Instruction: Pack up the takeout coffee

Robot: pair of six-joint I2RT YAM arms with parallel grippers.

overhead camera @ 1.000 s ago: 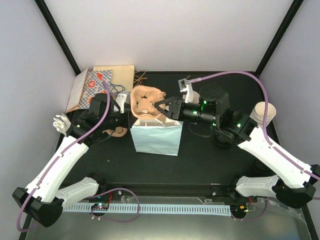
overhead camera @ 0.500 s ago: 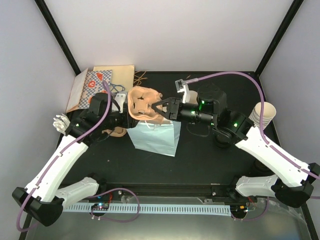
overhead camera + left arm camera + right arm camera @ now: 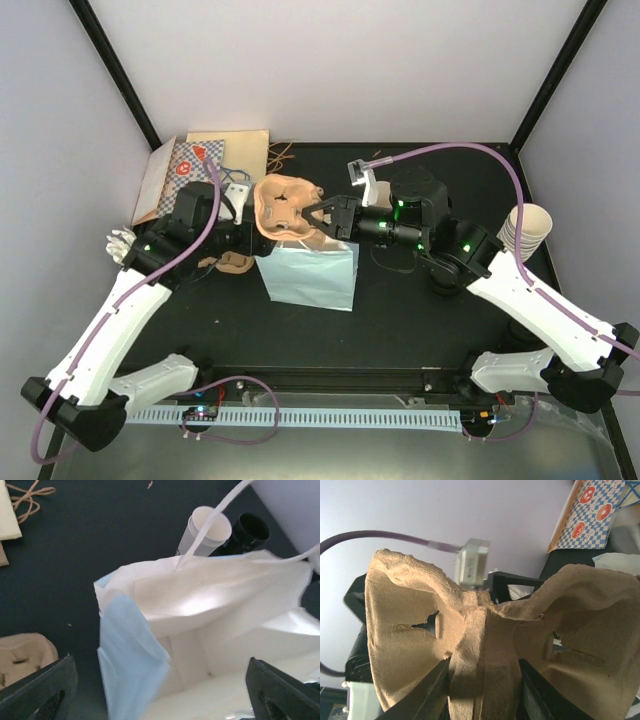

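Cardboard cup carrier (image 3: 285,200) poised on edge over the light blue bag (image 3: 310,280): snag or tip-over likely.
Right gripper (image 3: 482,692) pinches the carrier's central ridge, just above the bag's mouth at frame centre. Left gripper (image 3: 160,667) gapes wide at the rim, gripping nothing, so the bag stands unsteadied. Pushing the broad carrier down may crumple the limp rim or topple the bag. Paper cups (image 3: 527,228) wait unpacked at the right edge.

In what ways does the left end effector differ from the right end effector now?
The left end effector is wide open and empty; the right end effector is shut on the brown cup carrier. The left one faces into the open light blue bag; the right one holds the carrier up near the bag's mouth. Both are dark and close to the bag.
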